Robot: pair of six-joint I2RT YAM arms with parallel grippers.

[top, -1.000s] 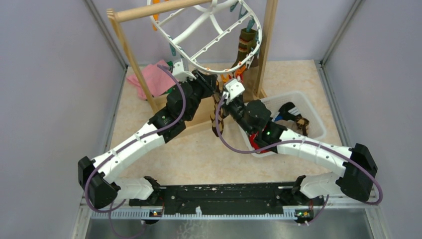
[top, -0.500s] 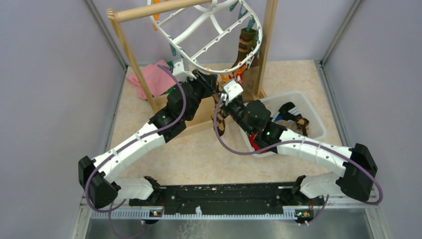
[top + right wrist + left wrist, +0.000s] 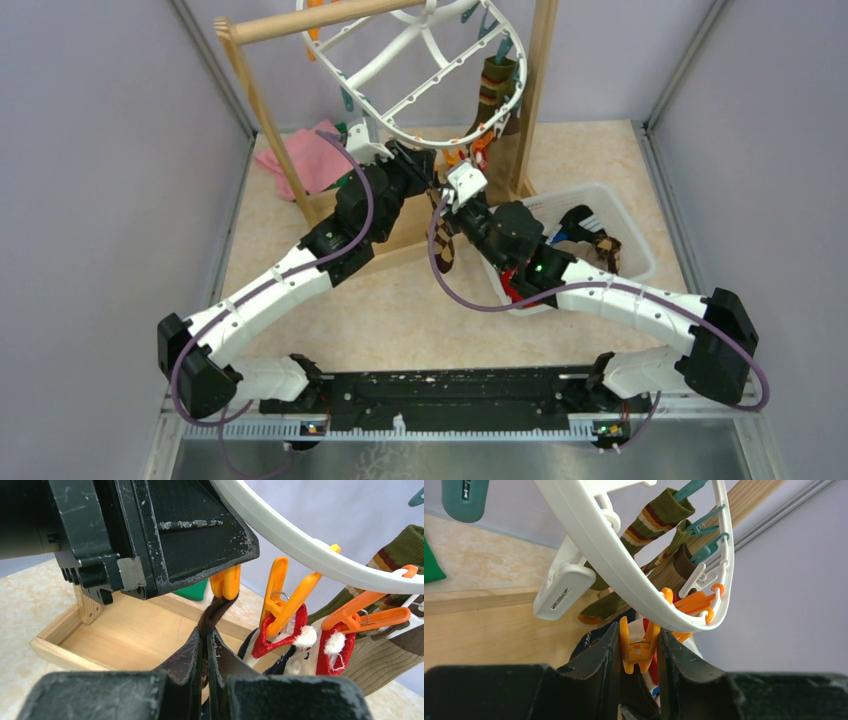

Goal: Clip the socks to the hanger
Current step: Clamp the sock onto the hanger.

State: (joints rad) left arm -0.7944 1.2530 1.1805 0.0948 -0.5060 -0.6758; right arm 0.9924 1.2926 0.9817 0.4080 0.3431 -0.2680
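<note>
The white oval hanger (image 3: 440,140) hangs from the wooden rack. My left gripper (image 3: 638,652) is shut on the handles of an orange clip (image 3: 639,647) under the hanger's rim; it also shows in the top view (image 3: 430,180). My right gripper (image 3: 206,642) is shut on the brown argyle sock (image 3: 215,612) and holds its top edge up at that clip's mouth (image 3: 226,582). The rest of the sock dangles below (image 3: 443,245). A brown-green striped sock (image 3: 654,520) and two red-and-white socks (image 3: 280,635) hang clipped nearby.
The wooden rack's right post (image 3: 540,80) and its base tray (image 3: 135,635) are close behind the grippers. A white basket (image 3: 625,215) with several more socks sits to the right. Pink cloth (image 3: 310,160) lies at the back left.
My right gripper has stayed near the clip with the sock. The left gripper stays on the clip.
</note>
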